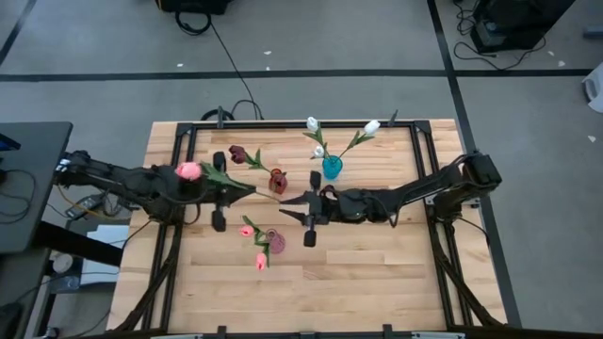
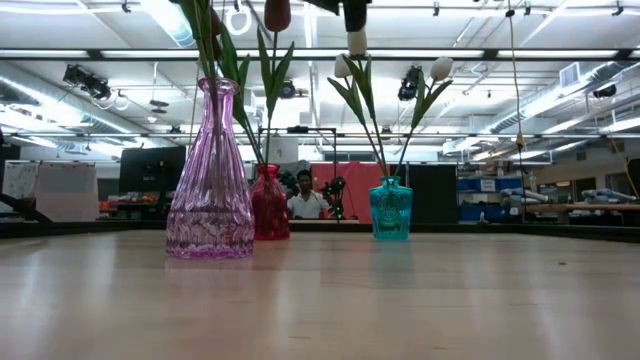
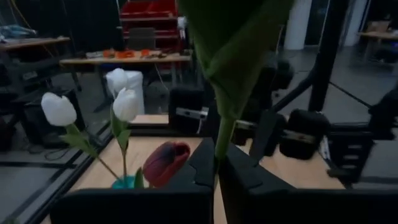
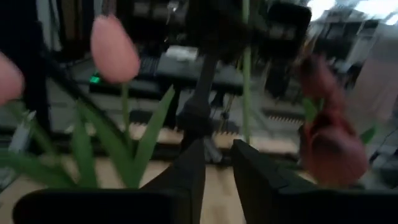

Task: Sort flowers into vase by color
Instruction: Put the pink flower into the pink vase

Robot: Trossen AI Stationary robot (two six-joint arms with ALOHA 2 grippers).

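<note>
A pink tulip (image 1: 189, 170) lay across the left gripper (image 1: 229, 191), its green stem (image 3: 224, 138) clamped between the jaws above the desk (image 1: 377, 273). Just beside it stood the red vase (image 1: 278, 180) with two maroon tulips (image 1: 237, 152), the pink vase (image 1: 274, 242) with pink tulips (image 1: 261, 261), and the teal vase (image 1: 332, 167) with white tulips (image 1: 371, 126). The right gripper (image 1: 300, 204) hovered near the stem end, jaws slightly apart and empty.
</note>
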